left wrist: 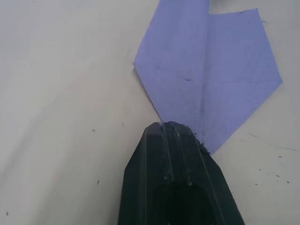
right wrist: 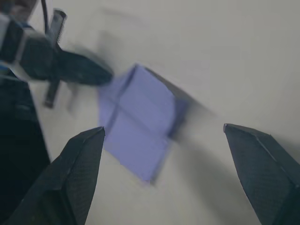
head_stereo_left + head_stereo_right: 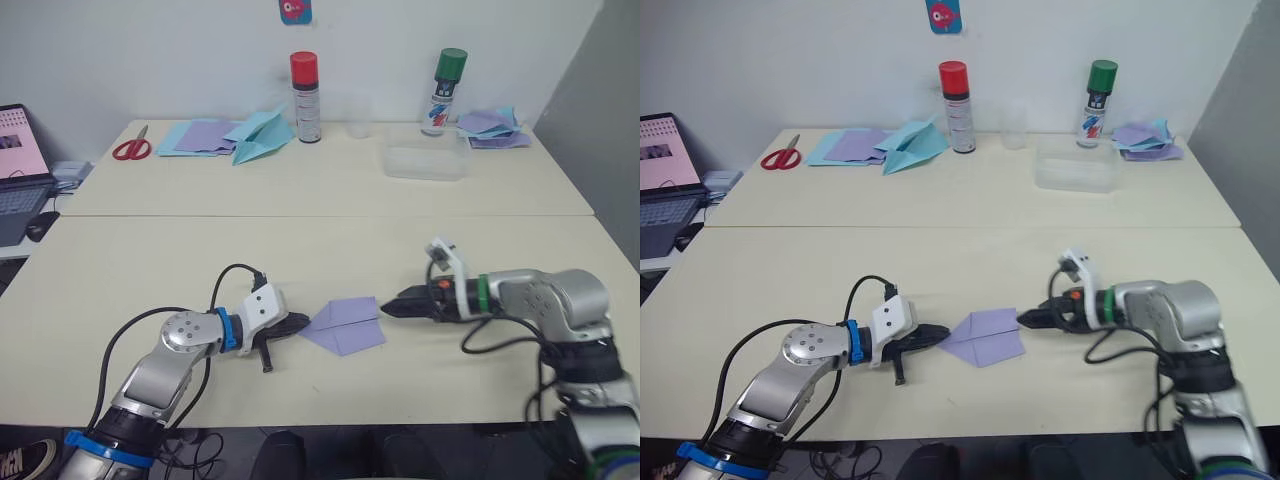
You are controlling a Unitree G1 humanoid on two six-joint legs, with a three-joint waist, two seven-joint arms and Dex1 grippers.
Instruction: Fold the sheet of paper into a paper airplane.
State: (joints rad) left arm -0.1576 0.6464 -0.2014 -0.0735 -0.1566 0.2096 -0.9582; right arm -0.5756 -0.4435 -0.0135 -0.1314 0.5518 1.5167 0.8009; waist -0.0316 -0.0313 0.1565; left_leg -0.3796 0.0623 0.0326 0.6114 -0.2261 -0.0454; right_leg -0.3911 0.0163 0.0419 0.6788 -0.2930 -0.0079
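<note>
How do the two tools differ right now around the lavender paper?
The left tool has its fingers shut, tip at the pointed end of the sheet of paper; the right tool has its fingers spread wide in its wrist view. The left tool comes in from the robot's left, the right tool from the opposite edge. Both lie low over the table, pointing at each other.

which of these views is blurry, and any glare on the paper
The right wrist view is smeared: the lavender paper and the left gripper beyond it streak, with a soft dark shadow beside the paper. The left wrist view is crisp, showing creases and specks on the paper. Both eye views are evenly lit; no glare on the paper, only faint shadows under it.
</note>
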